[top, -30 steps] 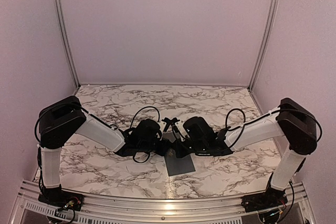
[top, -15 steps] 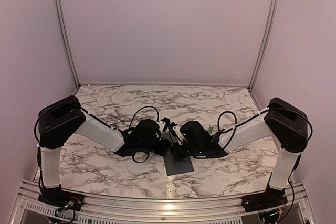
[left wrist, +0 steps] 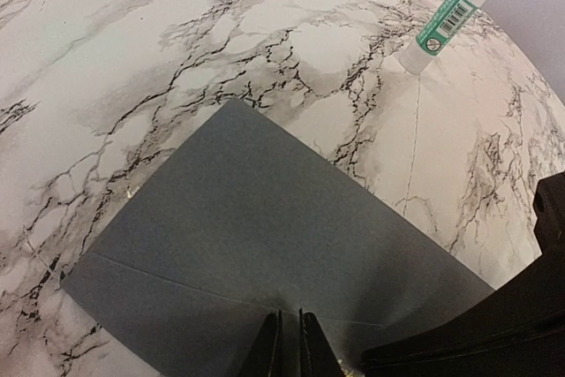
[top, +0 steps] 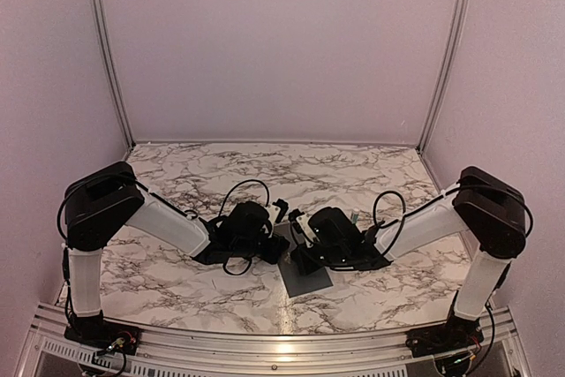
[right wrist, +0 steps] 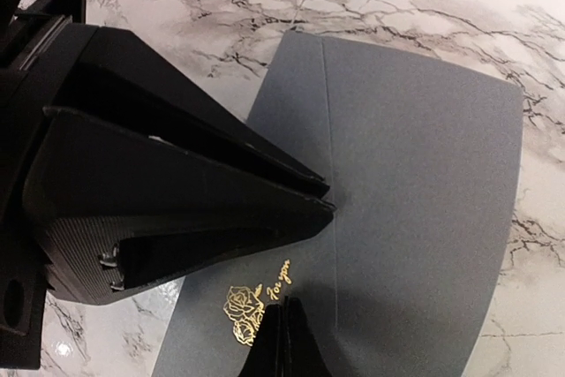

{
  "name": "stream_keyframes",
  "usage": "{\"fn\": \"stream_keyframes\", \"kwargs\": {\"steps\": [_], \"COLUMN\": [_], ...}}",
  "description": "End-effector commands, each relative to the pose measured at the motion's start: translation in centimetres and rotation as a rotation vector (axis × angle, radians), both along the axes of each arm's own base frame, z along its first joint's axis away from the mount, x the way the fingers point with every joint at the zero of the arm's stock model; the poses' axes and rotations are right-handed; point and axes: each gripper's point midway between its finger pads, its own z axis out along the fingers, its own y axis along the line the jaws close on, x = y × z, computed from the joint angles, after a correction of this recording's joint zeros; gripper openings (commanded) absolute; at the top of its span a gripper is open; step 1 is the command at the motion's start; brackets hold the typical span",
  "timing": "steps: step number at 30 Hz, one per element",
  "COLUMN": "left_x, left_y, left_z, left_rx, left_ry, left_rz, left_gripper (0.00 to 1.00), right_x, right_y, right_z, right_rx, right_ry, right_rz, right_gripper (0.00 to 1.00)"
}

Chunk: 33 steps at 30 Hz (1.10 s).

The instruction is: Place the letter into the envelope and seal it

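two grippers, left [left wrist: 290,346] and right [right wrist: 281,342], both shut and empty, press on the grey envelope [left wrist: 265,218] lying flat on the marble table [left wrist: 132,41], where uneven pushing may skid or crease it; only the left wrist and top external views show the glue stick [left wrist: 444,22], only the right wrist view the gold rose [right wrist: 243,306], and the letter shows nowhere.
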Motion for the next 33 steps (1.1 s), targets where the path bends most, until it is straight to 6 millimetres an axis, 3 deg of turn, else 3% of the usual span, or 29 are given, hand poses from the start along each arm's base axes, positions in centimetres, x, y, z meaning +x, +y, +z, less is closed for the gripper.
{"fn": "stream_keyframes", "kwargs": {"steps": [1,9,16,24,33], "left_x": [-0.9,-0.8,-0.9,-0.7,-0.4], "left_y": [2.0,2.1,2.1,2.4,4.6], "left_z": [-2.2,-2.0,-0.4,5.2,12.8], "left_rx": [0.092,0.089,0.064,0.009,-0.018], "left_ry": [0.045,0.043,0.026,-0.056,-0.198], "left_rz": [0.005,0.007,0.002,0.0,0.04], "left_gripper": [0.09,0.09,0.1,0.2,0.31], "right_x": [-3.1,-3.4,-2.6,-1.3,0.3], "right_y": [-2.1,-2.2,-2.2,-2.6,-5.0], "right_z": [-2.4,-0.9,3.8,11.7,19.1], "right_rx": [-0.101,-0.077,-0.019,0.063,0.116], "right_ry": [0.096,0.078,-0.006,-0.154,-0.341], "right_rz": [0.021,0.029,0.011,-0.017,-0.104], "right_gripper": [0.0,0.0,0.0,0.07,0.28]}}
